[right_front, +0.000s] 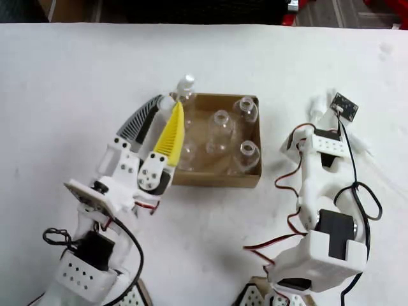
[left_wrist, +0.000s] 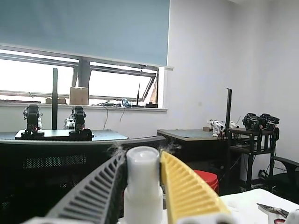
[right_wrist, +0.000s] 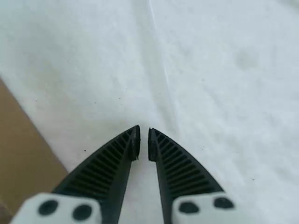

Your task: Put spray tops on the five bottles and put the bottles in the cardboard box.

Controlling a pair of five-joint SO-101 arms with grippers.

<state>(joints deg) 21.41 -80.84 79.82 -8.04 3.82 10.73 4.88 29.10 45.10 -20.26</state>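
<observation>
My left gripper (right_front: 171, 104), one finger yellow and one grey, is shut on a loose white spray top (right_front: 186, 83) at the back left corner of the cardboard box (right_front: 217, 178). In the left wrist view the white top (left_wrist: 142, 182) sits squeezed between the fingers of the left gripper (left_wrist: 142, 161). Several clear bottles stand in the box, among them one at the back right (right_front: 245, 107) and one at the front right (right_front: 247, 152). My right gripper (right_wrist: 141, 140) points down at bare white table beside the box, shut with nothing in it.
The right arm (right_front: 322, 143) stands just right of the box, with a small circuit board (right_front: 345, 105) and cables beyond it. A brown box edge (right_wrist: 18, 154) lies close to the right gripper. White table spreads to the left and back.
</observation>
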